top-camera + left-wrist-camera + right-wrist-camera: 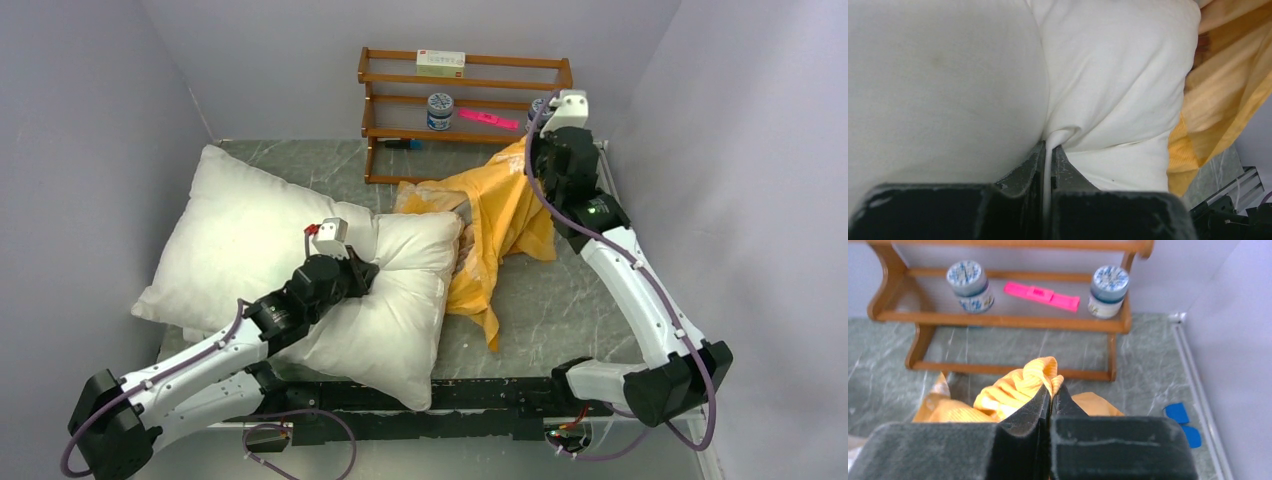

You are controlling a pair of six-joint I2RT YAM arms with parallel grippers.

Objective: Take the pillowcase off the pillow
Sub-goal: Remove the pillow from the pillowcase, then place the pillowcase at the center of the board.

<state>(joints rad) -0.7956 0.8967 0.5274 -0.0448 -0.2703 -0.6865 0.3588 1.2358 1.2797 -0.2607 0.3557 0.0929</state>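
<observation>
The white pillow [395, 300] lies at the table's front left, and it fills the left wrist view [1108, 65]. My left gripper [368, 268] presses into its top, shut on a pinched fold of its white cloth [1049, 145]. A second plump white bulk [230, 230] lies behind it; I cannot tell whether it is separate. The orange-yellow pillowcase [500, 220] hangs bunched to the right of the pillow, its lower part draped against the pillow's right edge. My right gripper [525, 150] holds its top corner raised near the shelf, and the wrist view shows that gripper [1051, 387] shut on bunched orange cloth [1013, 387].
A wooden shelf rack [465, 100] stands at the back wall with two jars [970, 280], a pink flat item [1043, 294] and a box on top. Blue tape marks [1178, 412] lie on the green marbled table [560, 300]. Grey walls close both sides.
</observation>
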